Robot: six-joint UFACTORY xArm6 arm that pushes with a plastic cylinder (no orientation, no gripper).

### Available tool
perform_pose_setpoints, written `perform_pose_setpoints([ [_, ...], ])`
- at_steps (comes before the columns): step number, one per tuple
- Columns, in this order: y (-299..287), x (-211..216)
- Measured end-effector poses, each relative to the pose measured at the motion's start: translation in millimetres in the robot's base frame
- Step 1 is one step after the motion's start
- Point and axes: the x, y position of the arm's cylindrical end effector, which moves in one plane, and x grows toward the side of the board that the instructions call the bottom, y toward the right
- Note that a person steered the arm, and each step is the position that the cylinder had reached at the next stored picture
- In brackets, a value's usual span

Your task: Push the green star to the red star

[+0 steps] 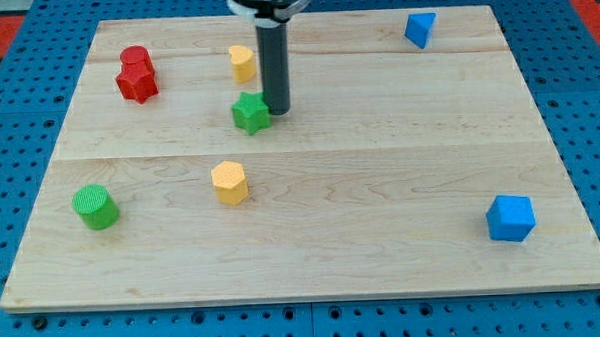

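Camera view
Tip (278, 111): touching the green star's right side.
Green star (250, 112): mid-surface, toward the far edge.
Red star (137, 85): far left, well apart from green star, a red cylinder (135, 59) just behind it.
Claw: none in view; a bare rod only.
Surface (381, 186): pale wood.

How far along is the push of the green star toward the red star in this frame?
Done: my tip is at the green star's right side, apparently touching. In hand: a leftward push looks set up, with the red star up and to the view's left. Left: nearly all the travel; bare board separates the two stars, and the yellow block sits just above the green star.
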Motion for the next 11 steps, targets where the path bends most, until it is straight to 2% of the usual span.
perform_pose_setpoints([
  [1,8,30],
  [2,-18,33],
  [3,-36,22],
  [6,-2,-12],
  [7,-13,-7],
  [8,-56,9],
  [10,-44,2],
  [11,-38,-21],
])
